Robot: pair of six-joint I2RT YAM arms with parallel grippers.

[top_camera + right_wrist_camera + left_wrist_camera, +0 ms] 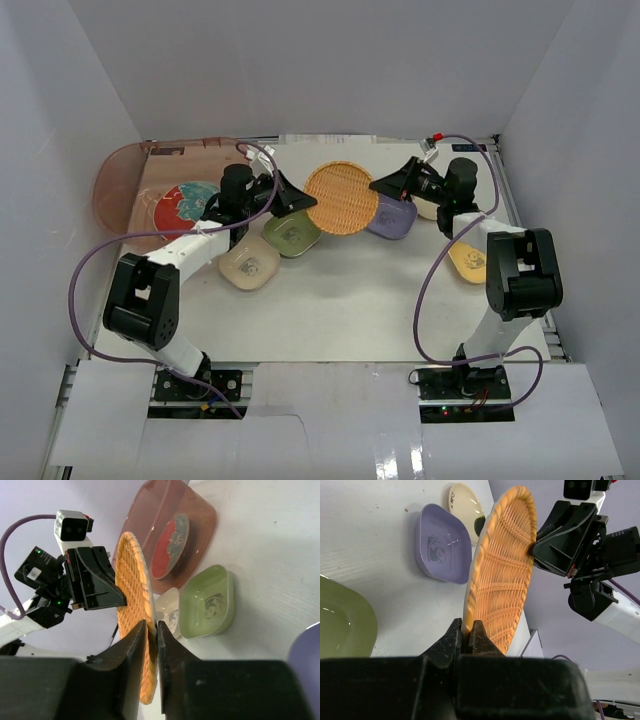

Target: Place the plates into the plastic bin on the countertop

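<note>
Table (350,300): white, walled at left, right and top of frame; bare across the lower middle, so open room there for swinging either arm.
Plastic bin (115,190): upper left of frame, on the table, wide rim up; red-and-teal floral plate (185,207) already inside. Near rim to be cleared on entry; spare floor room beside the floral plate hard to judge.
Orange woven plate (342,197): upper centre of frame, apparently raised off the table, gripped at opposite rims. Step in hand, by judgement: handover or two-tool carry toward the bin.
Left tool (468,637): clenched on the orange plate's left rim.
Right tool (151,630): clenched on the right rim.
Next move, by judgement: release by the right tool, then travel leftward under the left tool, level and high enough to pass the green dish and the bin rim.
Small dishes: green (292,233) and cream (249,265) left of centre, directly on the path; lavender (392,217) just under the plate's right edge; yellow (467,262) at right. All outside the bin.
</note>
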